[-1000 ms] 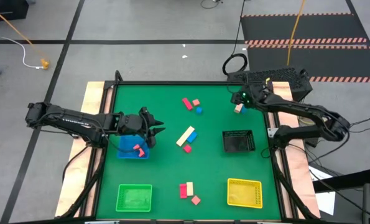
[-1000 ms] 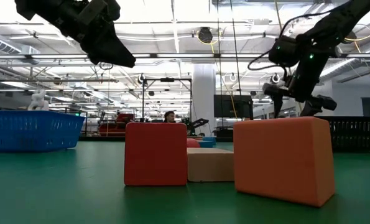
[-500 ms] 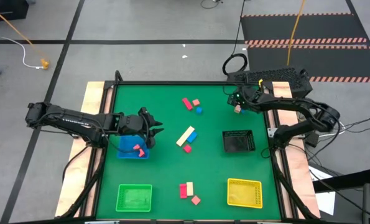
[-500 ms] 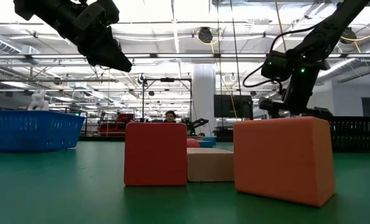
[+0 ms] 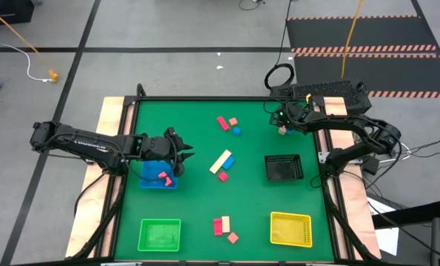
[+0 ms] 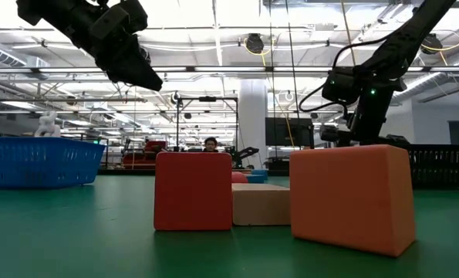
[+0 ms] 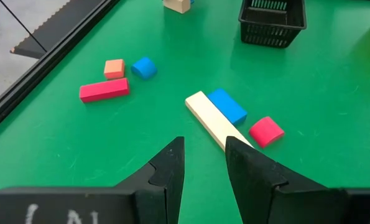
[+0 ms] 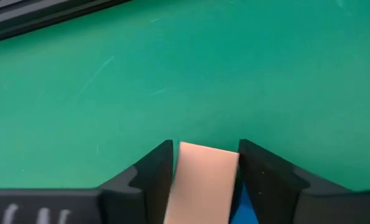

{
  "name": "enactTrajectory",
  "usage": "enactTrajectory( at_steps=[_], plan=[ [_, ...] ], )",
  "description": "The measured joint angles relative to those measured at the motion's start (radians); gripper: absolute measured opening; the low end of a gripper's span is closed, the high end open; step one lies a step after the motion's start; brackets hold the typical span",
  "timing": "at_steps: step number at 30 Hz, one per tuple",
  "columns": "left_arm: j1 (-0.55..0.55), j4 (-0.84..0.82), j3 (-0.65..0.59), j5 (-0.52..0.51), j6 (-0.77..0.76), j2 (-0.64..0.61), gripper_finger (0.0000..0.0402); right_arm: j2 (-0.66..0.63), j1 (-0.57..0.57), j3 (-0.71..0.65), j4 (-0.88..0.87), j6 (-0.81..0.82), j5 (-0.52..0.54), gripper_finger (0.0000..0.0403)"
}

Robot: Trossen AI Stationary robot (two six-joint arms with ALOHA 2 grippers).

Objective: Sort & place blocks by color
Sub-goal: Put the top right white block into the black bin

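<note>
The right gripper (image 8: 204, 180) is seen in its wrist view closed on a tan block (image 8: 203, 180), a blue block (image 8: 244, 208) showing just beside it; from above the same gripper (image 5: 282, 127) is set low at the far right of the green table (image 5: 197, 207), near its back edge, the grip itself not readable there. The left gripper (image 7: 203, 163) is shown by its wrist view narrowly parted and holding nothing, above a cream bar (image 7: 212, 118), a blue bar (image 7: 227, 105) and a red piece (image 7: 266, 131). From above it (image 5: 184, 155) hangs beside the blue tray (image 5: 147, 176), in which pink blocks (image 5: 163, 176) lie. Open cloth is noted between the black tray (image 5: 283, 168) and the yellow tray (image 5: 290, 227). Three blocks (image 6: 275, 197) fill the low view, the near edge close.
</note>
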Motion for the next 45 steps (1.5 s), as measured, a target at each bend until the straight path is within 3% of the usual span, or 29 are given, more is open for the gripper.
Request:
enactTrajectory(
  at_steps=[6,14,23,27,31,34,45],
  plan=[
    [0.0,0.0,0.0,0.0,0.001,0.0,0.0118,0.0,0.0,0.0,0.025,-0.001,-0.002,0.0125],
    [-0.001,-0.023,0.0,0.0,0.002,0.0,0.0118,0.0,0.001,-0.001,0.063,-0.031,-0.009,0.0121],
    [-0.001,-0.029,0.0,0.0,-0.002,0.0,0.0118,-0.063,0.012,-0.001,0.244,-0.113,-0.147,0.0119],
    [-0.001,-0.029,0.0,0.0,-0.002,0.0,0.0118,-0.109,0.038,-0.001,0.368,-0.189,-0.282,0.0119],
    [-0.001,-0.029,0.0,0.0,-0.008,0.0,0.0118,-0.157,0.097,-0.001,0.447,-0.219,-0.424,0.0119],
    [-0.001,-0.029,0.0,0.0,-0.008,0.0,0.0118,-0.202,0.162,-0.001,0.464,-0.229,-0.466,0.0119],
    [0.0,-0.028,0.0,0.0,0.001,0.0,0.0118,-0.277,0.481,-0.001,0.435,-0.237,-0.477,0.0119]
  ],
)
